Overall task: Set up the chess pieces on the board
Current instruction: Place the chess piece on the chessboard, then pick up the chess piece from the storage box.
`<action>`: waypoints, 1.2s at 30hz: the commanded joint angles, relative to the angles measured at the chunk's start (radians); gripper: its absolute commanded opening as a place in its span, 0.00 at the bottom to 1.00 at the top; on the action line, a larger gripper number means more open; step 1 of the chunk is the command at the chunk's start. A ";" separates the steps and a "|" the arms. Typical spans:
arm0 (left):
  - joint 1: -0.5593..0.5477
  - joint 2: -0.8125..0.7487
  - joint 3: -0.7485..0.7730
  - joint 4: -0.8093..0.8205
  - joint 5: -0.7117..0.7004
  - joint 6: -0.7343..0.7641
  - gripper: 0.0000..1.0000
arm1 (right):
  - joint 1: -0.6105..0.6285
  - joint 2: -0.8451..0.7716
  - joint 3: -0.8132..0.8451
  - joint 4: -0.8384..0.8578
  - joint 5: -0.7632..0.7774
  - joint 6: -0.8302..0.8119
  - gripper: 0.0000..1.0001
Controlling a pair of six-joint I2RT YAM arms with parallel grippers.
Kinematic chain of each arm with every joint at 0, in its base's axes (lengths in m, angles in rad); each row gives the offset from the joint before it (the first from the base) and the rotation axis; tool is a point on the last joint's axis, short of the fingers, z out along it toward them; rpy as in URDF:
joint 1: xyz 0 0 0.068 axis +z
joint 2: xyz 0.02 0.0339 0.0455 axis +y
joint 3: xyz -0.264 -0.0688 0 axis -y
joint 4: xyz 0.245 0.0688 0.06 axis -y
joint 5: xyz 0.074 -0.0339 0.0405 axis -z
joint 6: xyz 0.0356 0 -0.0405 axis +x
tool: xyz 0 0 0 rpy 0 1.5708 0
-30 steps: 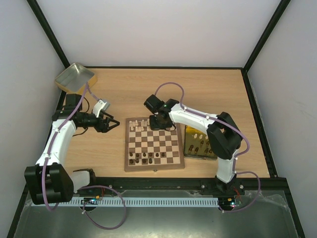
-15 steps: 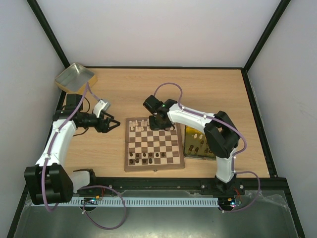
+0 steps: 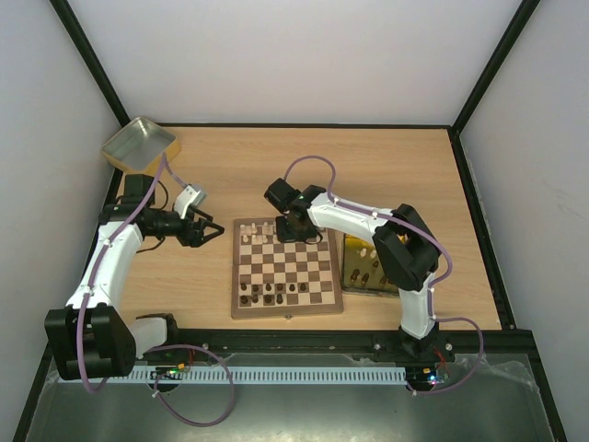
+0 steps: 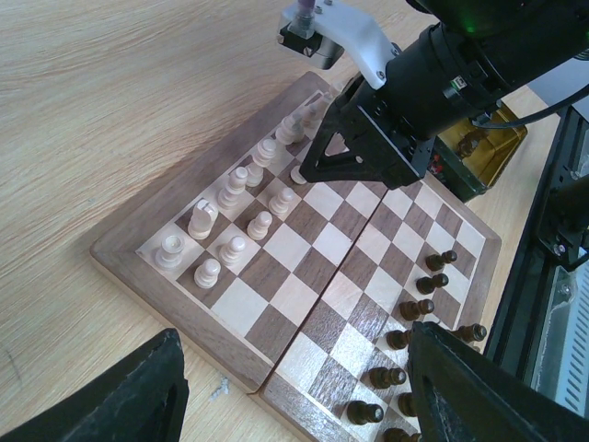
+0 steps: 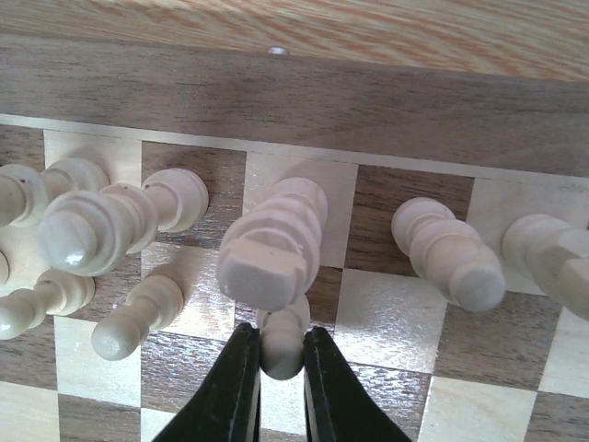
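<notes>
One cream pawn [image 5: 281, 333] pinched by lowered right end effector [image 5: 281, 357] (board's [image 5: 276, 101] far rows), left end effector [image 4: 294, 391] spread.

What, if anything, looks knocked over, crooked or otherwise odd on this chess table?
Nothing looks toppled or damaged: the cream pieces and dark pieces on the board stand upright. It is only unfinished: more pieces sit in the gold tin beside the board, and the right gripper is pinching a cream pawn.

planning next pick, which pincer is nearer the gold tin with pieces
Right. Right pincer is over the board's far rows, left of the tin; left pincer is off the board's other side.
</notes>
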 commanded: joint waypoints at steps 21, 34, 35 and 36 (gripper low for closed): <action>-0.015 -0.024 -0.016 0.003 0.008 -0.002 0.66 | 0.003 -0.220 -0.067 -0.073 0.059 -0.001 0.32; -0.015 -0.022 -0.014 0.000 0.008 -0.001 0.65 | -0.196 -0.495 -0.394 -0.102 0.129 0.055 0.31; -0.015 -0.020 -0.014 0.000 0.008 0.000 0.65 | -0.212 -0.496 -0.420 -0.088 0.118 0.056 0.31; -0.015 -0.020 -0.014 -0.001 0.008 0.000 0.65 | -0.228 -0.497 -0.438 -0.071 0.110 0.058 0.31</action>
